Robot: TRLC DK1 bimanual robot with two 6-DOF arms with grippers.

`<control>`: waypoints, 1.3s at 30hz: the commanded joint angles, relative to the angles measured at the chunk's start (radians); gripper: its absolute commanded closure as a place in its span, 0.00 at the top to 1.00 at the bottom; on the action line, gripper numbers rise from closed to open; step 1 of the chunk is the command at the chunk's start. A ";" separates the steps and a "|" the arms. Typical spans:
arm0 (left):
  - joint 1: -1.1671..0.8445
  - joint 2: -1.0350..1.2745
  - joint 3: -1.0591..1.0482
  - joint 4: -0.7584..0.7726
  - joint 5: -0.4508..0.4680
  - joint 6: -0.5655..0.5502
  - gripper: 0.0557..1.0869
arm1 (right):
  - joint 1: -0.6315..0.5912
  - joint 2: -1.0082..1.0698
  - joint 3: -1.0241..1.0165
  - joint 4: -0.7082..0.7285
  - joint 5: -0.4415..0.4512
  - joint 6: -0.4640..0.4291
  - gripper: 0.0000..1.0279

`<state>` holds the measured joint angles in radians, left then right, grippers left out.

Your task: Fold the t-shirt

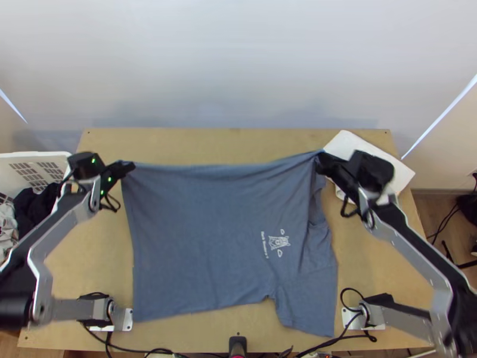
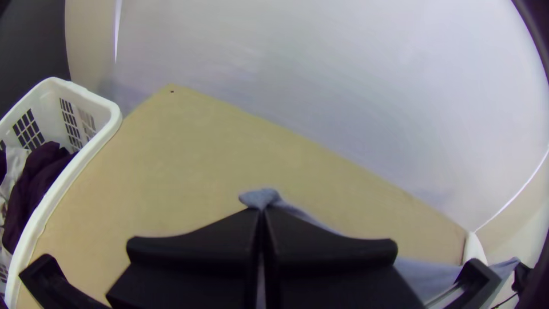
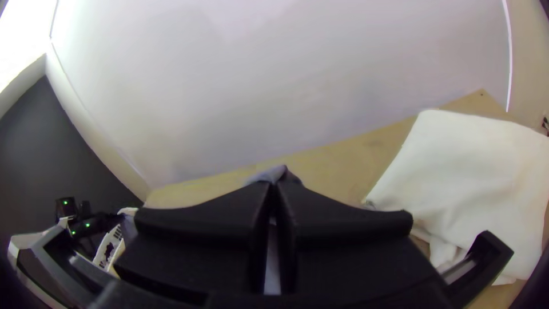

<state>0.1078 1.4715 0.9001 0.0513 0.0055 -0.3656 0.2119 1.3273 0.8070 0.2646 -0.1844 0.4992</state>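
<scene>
The blue-grey t-shirt [image 1: 203,238] is stretched wide between the two grippers, its upper edge taut and its lower part reaching toward the table's near edge. At its upper left corner my left gripper [image 1: 126,167] is shut on the cloth; my right gripper [image 1: 322,160] is shut on the upper right, where the fabric gathers. One sleeve lies at the lower right. In the left wrist view a bit of shirt [image 2: 262,198] pokes out beyond the closed left gripper [image 2: 262,213]. Likewise, shirt cloth [image 3: 275,173] sticks out past the right gripper [image 3: 274,189].
A white basket [image 1: 36,156] with dark and white clothes stands at the left edge of the table [image 1: 238,138]. Folded white cloth [image 1: 390,164] lies at the back right, partly under the right arm. Cables run along the near edge.
</scene>
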 commanded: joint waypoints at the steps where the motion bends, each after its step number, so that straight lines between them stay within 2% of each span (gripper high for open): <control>1: 0.015 0.236 0.174 0.028 -0.019 0.013 0.03 | -0.008 0.305 0.222 -0.200 -0.001 0.022 0.03; 10: 0.004 0.409 0.326 0.028 -0.041 0.020 0.03 | 0.007 0.521 0.377 -0.217 0.005 0.024 0.03; 24: -0.022 0.610 0.545 0.013 -0.053 0.057 0.03 | 0.030 0.722 0.587 -0.157 0.172 0.019 0.03; 31: -0.028 0.679 0.612 0.007 -0.065 0.062 0.03 | 0.027 0.790 0.689 -0.136 0.238 -0.031 0.03; 39: -0.023 0.713 0.640 0.007 -0.081 0.067 0.03 | 0.027 0.834 0.741 -0.133 0.310 -0.039 0.03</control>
<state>0.0822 2.1487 1.5082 0.0601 -0.0650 -0.3019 0.2390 2.1197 1.4971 0.1253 0.0765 0.4702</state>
